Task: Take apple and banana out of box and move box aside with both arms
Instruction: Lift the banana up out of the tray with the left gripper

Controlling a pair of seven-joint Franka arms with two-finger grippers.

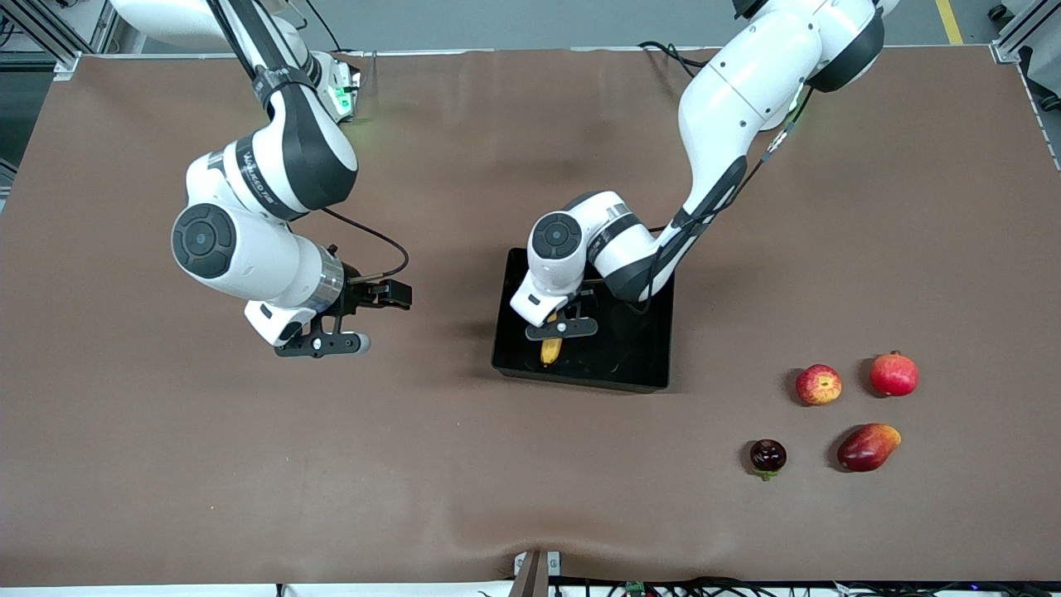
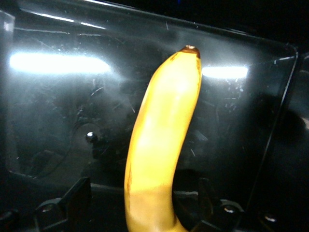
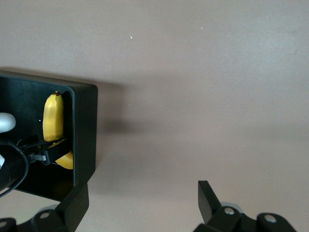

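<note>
**Clerk:** Item one, the box?

**Robot:** My box [image 1: 655,365], black, open-topped, low-walled, sits on the brown table [image 1: 464,489] right under my left gripper. The inside is glossy and scratched in my left wrist view, with lamp glare on it.

**Clerk:** Item two, the banana?

**Robot:** The banana [image 2: 161,145] lies inside the box, along the wall toward my right arm's end, its tip pointing toward the front camera. My left gripper [image 1: 561,328] is down in the box directly over it. My fingers [image 2: 72,198] stand apart on either side of the fruit, with a gap between each and the peel. I count it as not yet grasped, jaws wide.

**Clerk:** Item three, the apple?

**Robot:** The apple [image 1: 818,385], red with yellow streaks, rests on the table toward my left arm's end, well apart from the box. Beside it is a pomegranate [image 1: 893,374]. Nearer the front camera lie a mango [image 1: 867,447] and a small dark purple fruit [image 1: 767,455]. All four are untouched.

**Clerk:** Item four, the other gripper?

**Robot:** My right gripper [image 1: 325,342] waits above bare table toward my right arm's end, near the box. Its jaws are spread wide and hold nothing.
</note>
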